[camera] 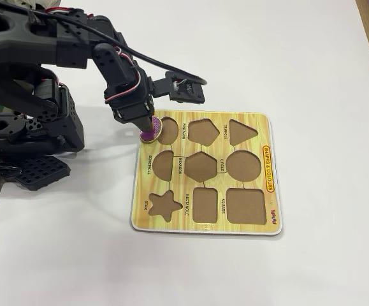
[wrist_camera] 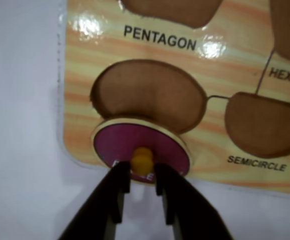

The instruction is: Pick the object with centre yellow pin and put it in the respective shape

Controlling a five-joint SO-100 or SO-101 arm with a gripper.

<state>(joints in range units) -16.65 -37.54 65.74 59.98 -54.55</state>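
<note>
The puzzle board (camera: pixel 203 220) lies on a white surface (camera: pixel 311 64) with bare room on every side. Just beyond the hand (wrist_camera: pixel 142 176), the oval cutout (wrist_camera: pixel 147 95) sits vacant near the board's corner. The hand's two fingers pinch the yellow knob (wrist_camera: pixel 141 159) of the purple oval piece (wrist_camera: pixel 124 142), which overlaps the cutout's near rim, not seated.

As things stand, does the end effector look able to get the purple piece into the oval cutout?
Probably yes. The end effector grips the yellow knob, the purple piece overlaps the oval cutout's near edge, and nothing lies in the cutout.
</note>
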